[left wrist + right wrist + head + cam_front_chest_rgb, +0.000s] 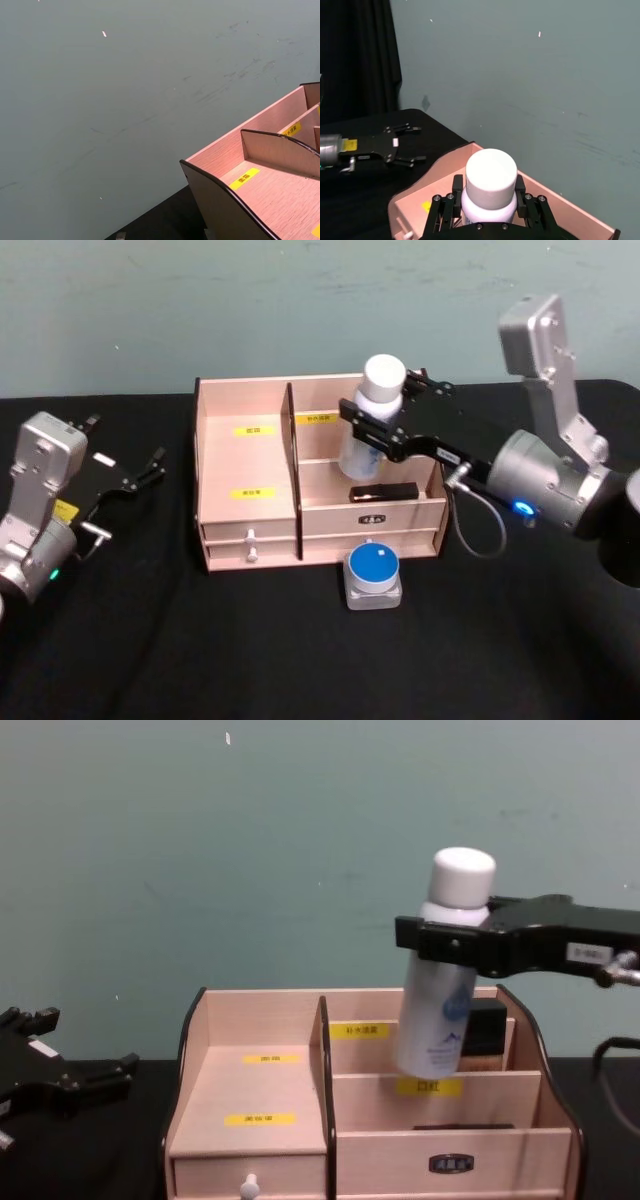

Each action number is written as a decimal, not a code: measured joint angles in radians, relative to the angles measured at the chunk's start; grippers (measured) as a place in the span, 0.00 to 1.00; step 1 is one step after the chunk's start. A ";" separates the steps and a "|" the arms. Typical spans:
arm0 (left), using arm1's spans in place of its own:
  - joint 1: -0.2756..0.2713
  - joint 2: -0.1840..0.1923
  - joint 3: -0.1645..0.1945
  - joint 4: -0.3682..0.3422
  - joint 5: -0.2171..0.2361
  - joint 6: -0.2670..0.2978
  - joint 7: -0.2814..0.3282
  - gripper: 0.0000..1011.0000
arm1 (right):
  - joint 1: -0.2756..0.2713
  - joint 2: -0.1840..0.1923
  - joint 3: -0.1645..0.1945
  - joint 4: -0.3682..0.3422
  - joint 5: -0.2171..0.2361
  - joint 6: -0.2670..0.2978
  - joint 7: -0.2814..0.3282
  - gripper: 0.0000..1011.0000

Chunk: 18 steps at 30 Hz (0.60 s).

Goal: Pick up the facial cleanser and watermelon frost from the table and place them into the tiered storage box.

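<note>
Black cloth covers the table (300, 670) under a teal wall, and on it stands the tiered storage box (240, 462). We see the right gripper (445, 942) clamped on a white-capped bottle (435, 1010), which we take for the facial cleanser, just below its cap. It hangs slightly tilted over the box's right rear tiers, base near a partition. The left gripper (417, 144) rests spread apart and empty, left of the box. A small blue-lidded case (373, 575), likely the watermelon frost, sits on the cloth just in front of the drawers. We judge the risks to be these: the base could catch the partition edge or land on the dark item (487, 1032) already in the back tier, and a tall bottle let go while tilted could topple.
</note>
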 joint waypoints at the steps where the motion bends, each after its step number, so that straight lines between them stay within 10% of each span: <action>1: 0.000 0.000 0.000 0.000 0.000 0.000 0.000 1.00 | 0.006 -0.006 -0.003 0.010 -0.005 -0.001 -0.003 0.59; 18: 0.000 0.000 0.000 0.000 0.000 0.000 0.000 1.00 | 0.110 -0.099 -0.037 0.176 -0.063 -0.027 -0.012 0.59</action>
